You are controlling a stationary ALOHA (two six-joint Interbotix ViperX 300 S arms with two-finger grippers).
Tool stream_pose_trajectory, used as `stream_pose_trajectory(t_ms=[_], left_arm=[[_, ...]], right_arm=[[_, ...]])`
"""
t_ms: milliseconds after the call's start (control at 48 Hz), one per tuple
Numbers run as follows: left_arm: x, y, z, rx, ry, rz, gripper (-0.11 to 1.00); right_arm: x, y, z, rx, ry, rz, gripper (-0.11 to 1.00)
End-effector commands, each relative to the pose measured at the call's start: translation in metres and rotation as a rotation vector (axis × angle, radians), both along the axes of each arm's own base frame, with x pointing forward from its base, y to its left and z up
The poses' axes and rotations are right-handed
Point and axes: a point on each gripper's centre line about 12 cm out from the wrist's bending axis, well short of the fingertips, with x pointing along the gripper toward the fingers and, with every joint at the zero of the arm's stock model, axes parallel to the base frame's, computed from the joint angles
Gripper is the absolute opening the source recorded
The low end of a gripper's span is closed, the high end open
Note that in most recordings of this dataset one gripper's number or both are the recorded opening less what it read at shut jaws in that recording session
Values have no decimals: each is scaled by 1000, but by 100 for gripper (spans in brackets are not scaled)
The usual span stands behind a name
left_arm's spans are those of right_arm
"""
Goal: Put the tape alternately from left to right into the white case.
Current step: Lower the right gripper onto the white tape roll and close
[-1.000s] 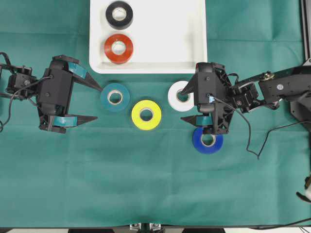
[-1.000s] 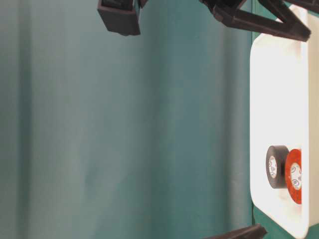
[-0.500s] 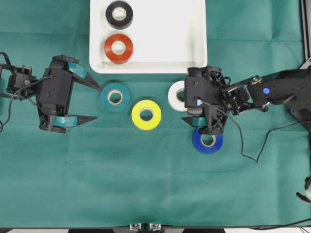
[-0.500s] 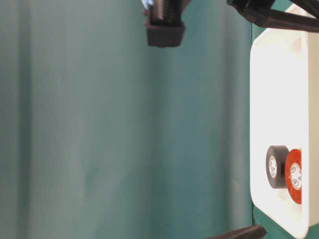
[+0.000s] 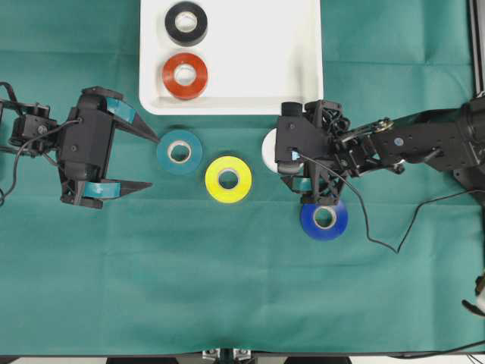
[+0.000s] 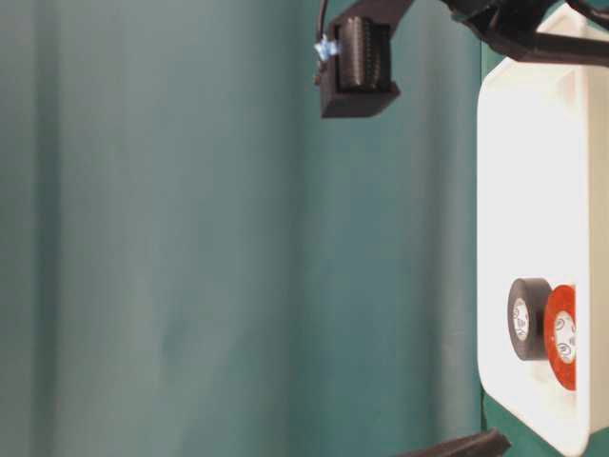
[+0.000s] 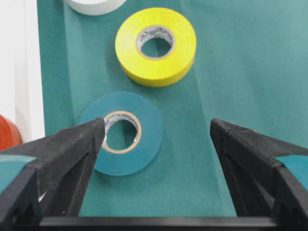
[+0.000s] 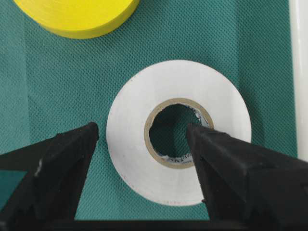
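We found the right claw (image 8: 139, 144) spread wide over the white roll (image 8: 178, 131), one finger reaching into its core and the other outside the rim, which we judged a setup for pinching the wall. The left claw (image 7: 156, 139) waited wide and empty beside the teal roll (image 7: 122, 132). Black (image 5: 186, 23) and red (image 5: 185, 75) rolls already lay in the white case (image 5: 295, 53); yellow (image 5: 228, 179) and blue (image 5: 324, 218) sat on the green cloth (image 5: 227, 288). The printing inside the cores was too small to read.

The desk (image 5: 227, 288) has a green cloth; on it lie the white case (image 5: 303, 53) and teal (image 5: 179, 152), yellow (image 5: 228, 179), white (image 8: 178, 130) and blue (image 5: 324, 218) tape rolls.
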Motion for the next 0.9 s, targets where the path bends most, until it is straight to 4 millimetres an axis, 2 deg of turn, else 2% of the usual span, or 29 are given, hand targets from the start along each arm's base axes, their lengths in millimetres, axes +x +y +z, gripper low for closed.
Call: stream_pose_trajectory(t_ms=[0, 146, 271, 312, 416, 458, 729, 875], left_arm=[[2, -1, 4, -5, -18, 0, 68], [1, -1, 4, -5, -18, -2, 68], [1, -1, 4, -5, -18, -2, 68], [1, -1, 4, -5, -18, -2, 68], [1, -1, 4, -5, -18, -2, 68], [1, -1, 4, -5, -18, -2, 68], [1, -1, 4, -7, -18, -1, 68], [1, -1, 4, -5, -18, -2, 68]], right_arm=[[7, 1, 5, 5, -21, 0, 84], [8, 1, 4, 3, -17, -2, 80], [9, 1, 4, 3, -16, -3, 71], [9, 1, 4, 3, -16, -3, 65], [10, 1, 5, 2, -19, -2, 38], [10, 1, 6, 4, -22, -3, 31], [18, 3, 14, 7, -54, 5, 31], [21, 9, 29, 21, -113, 26, 31]])
